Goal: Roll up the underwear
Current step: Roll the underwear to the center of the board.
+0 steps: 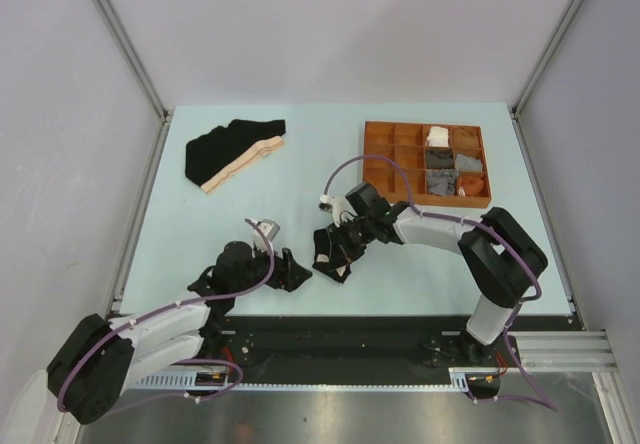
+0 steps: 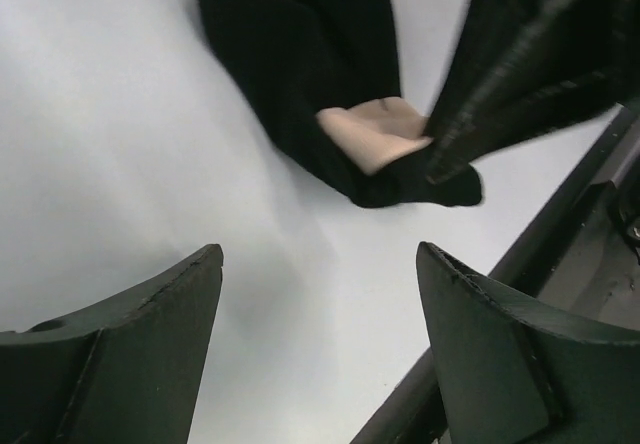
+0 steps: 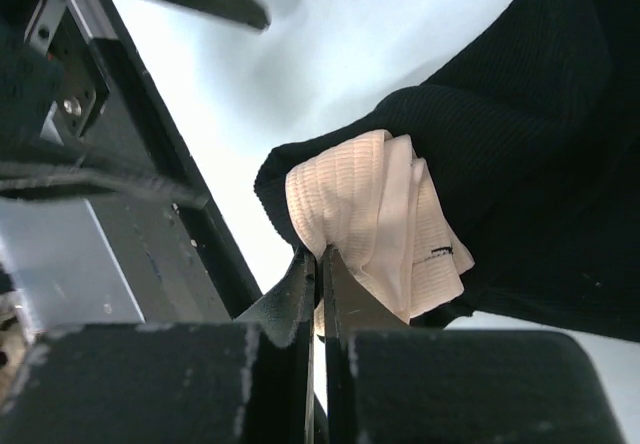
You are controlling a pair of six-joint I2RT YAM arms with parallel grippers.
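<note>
Tabletop (image 1: 300,154), pale. Brown tray (image 1: 378,129), far right, some compartments holding cloth. Flat black brief (image 1: 232,149), far left. Bunched black brief (image 3: 520,144), near centre, beige waistband pinched by right hand (image 3: 320,264). Left hand (image 2: 320,254), spread, just beside it.

Both arms (image 1: 435,229): black joints, white shells, looping purple cables (image 1: 345,167) (matte black gripper fingers (image 2: 130,364)).
</note>
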